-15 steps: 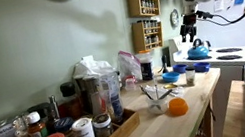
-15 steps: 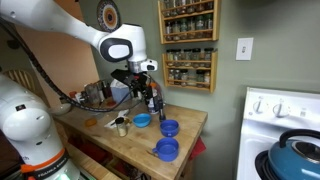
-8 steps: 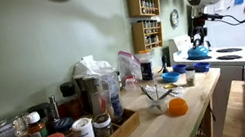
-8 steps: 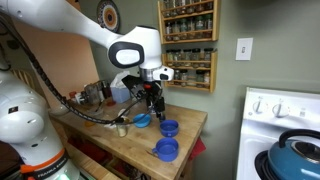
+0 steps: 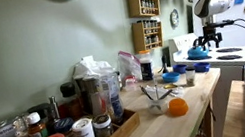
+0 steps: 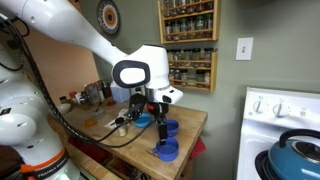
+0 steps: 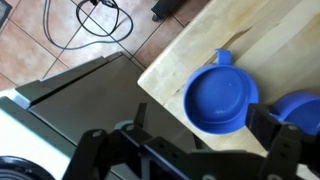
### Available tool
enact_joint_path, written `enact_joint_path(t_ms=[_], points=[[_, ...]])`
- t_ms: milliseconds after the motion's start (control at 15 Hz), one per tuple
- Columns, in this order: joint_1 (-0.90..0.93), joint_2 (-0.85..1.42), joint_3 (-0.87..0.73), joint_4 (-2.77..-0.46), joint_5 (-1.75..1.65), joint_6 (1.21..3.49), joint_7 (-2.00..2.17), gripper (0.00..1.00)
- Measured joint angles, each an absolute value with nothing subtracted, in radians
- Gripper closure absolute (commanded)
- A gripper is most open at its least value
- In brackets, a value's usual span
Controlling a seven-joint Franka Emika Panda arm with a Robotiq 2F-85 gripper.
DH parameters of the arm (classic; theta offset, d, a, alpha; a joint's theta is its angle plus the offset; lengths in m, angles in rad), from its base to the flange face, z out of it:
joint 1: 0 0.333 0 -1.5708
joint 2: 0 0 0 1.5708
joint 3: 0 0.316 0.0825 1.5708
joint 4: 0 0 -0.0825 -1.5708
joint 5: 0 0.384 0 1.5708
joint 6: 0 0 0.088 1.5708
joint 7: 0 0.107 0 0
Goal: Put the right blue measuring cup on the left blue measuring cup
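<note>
Moved out to the counter (image 7: 180, 60) edge, gripper (image 6: 158, 131) with jaws wide and empty; neighbouring blue cup (image 7: 301, 108) cut off by frame; blue measuring cup (image 7: 220, 100) bright, round, stub-handled.

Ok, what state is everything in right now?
Gripper: open, holding nothing.
Widest blue cup: upright, empty, on the counter near its edge, not gripped.
Neighbouring blue cup: upright on the counter, beside the widest one, not stacked.
Orange object: resting on the counter.
</note>
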State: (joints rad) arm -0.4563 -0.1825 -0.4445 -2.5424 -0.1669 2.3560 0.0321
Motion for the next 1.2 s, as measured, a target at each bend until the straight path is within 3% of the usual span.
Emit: enact_joint_path(t_ms=[600, 1200], points=[[-0.464, -0.134, -0.429, -2.539, -0.149, 2.357, 0.158, 0.0], [-0.466, 0.013, -0.451, -2.613, 0.224, 2.465, 0.07, 0.0]])
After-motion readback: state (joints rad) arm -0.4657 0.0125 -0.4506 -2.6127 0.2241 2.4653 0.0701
